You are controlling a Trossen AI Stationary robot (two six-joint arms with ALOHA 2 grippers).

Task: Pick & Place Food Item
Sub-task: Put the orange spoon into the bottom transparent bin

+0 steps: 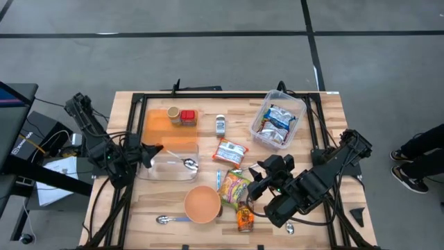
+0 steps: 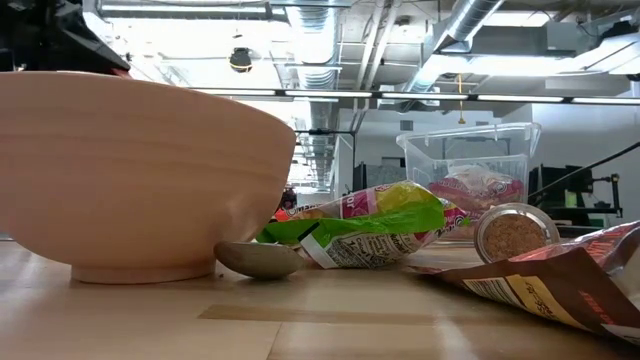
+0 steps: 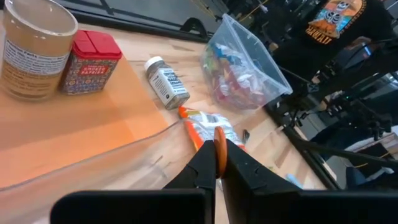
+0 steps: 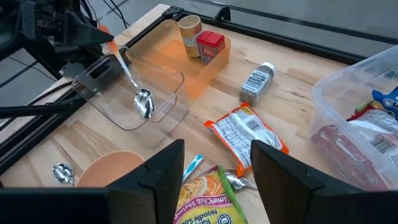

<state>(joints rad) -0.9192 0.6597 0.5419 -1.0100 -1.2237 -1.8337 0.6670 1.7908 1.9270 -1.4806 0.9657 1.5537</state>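
Note:
My left gripper [image 1: 157,148] stands at the left end of a clear tray [image 1: 151,171], shut on a spoon [image 4: 134,84] whose bowl [image 1: 190,164] is low inside the tray. My right gripper [image 4: 214,180] hangs open above the table, with nothing between its fingers. Below and ahead of it lie an orange-and-white food packet [image 4: 245,134] and a green-yellow noodle packet [image 1: 234,186], both flat on the wood. A brown-orange bag [image 1: 244,219] lies near the front edge. My left gripper pinches the spoon's orange handle end [image 3: 219,149] between its two fingers. The fingers come nearly level from the table's left. The spoon slants down from them into the tray; I cannot tell whether its bowl [image 4: 144,102] touches the tray floor.
A jar [image 1: 173,114] and a red tin [image 1: 188,116] stand on the tray's orange part. A spice bottle [image 1: 220,125] lies mid-table. A clear bin [image 1: 279,119] of packets stands far right. A wooden bowl [image 1: 202,203] and a blue-handled spoon [image 1: 166,219] lie near the front.

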